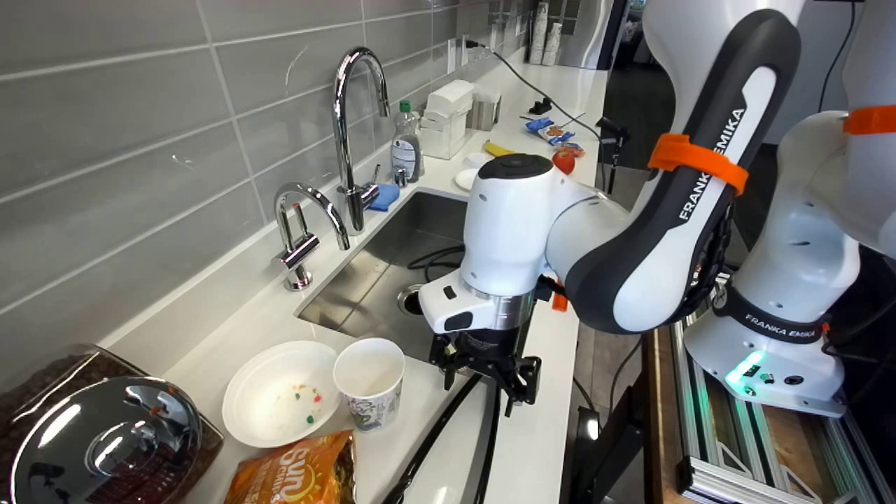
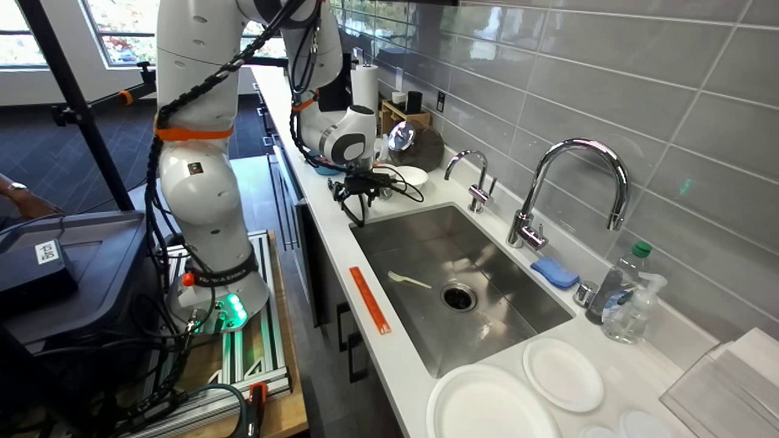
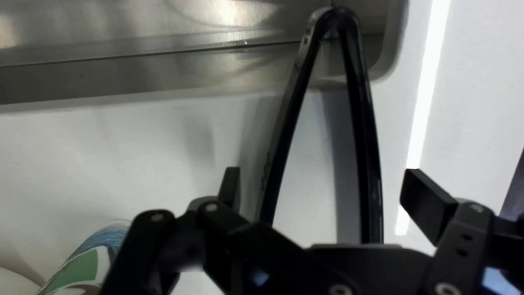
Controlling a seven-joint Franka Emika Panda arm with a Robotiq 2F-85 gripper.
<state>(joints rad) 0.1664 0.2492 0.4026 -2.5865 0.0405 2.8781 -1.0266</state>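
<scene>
Black tongs [image 3: 363, 123] | between the jaws in wrist view | gripper [image 3: 323, 190] spread wide

You're seeing a white bowl [image 1: 260, 378] holding colourful crumbs [image 1: 317, 398], a paper cup [image 1: 371, 381] standing right beside it, an orange chip bag [image 1: 297, 472] lying close by. In the sink [image 2: 420, 255], a pale fork [image 2: 409, 280] is lying near the drain [image 2: 459, 297]. A flat orange strip [image 2: 369, 301] is running along the surface [image 2: 406, 365], a blue sponge [image 2: 554, 272] is sitting near the tall faucet [image 2: 524, 228], and white plates [image 2: 493, 407] are resting at the sink's end.
</scene>
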